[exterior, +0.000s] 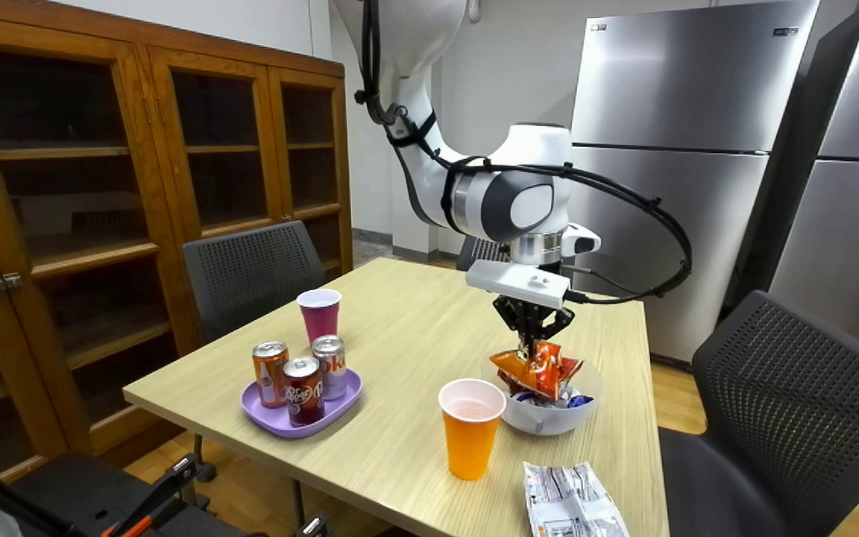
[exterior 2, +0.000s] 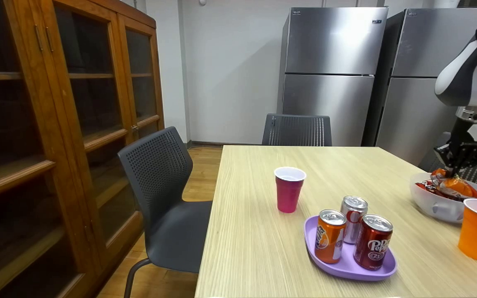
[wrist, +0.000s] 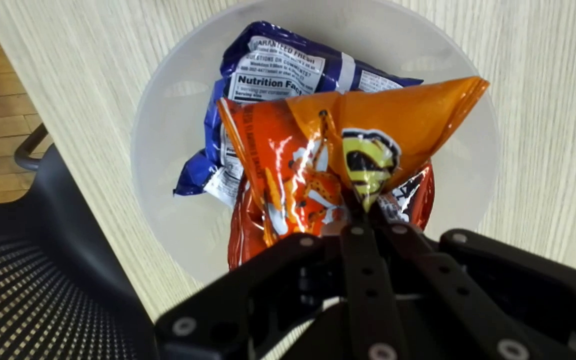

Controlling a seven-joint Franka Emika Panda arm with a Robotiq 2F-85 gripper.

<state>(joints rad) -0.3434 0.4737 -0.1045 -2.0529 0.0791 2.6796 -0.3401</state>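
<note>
One robot gripper (wrist: 364,210) pinched one orange snack bag (wrist: 333,150), its two fingers pressed together on a creased fold of the wrapper; the bag was at the mouth of one white bowl (exterior: 541,422), partly over one blue bag (wrist: 275,75) toward eleven o'clock in the wrist view; red wrapping (wrist: 245,232) showed beneath at seven and four o'clock, though whether from one bag or two could not be told. With the bowl as the dial's centre in an exterior view, one orange cup (exterior: 470,436) stood upright at eight o'clock and one silver packet (exterior: 573,500) lay between five and six; at nine, farther off, one purple tray (exterior: 269,418) bore three cans: one orange can (exterior: 271,377), one Dr Pepper can (exterior: 303,391) and one silver can (exterior: 332,369); one magenta cup (exterior: 321,319) stood just past the tray, at the tray's own twelve o'clock; all shared one pale table (exterior: 400,328); two steel refrigerators (exterior: 675,224) rose at one and two o'clock, and one wooden cabinet (exterior: 150,134) stood at ten.
</note>
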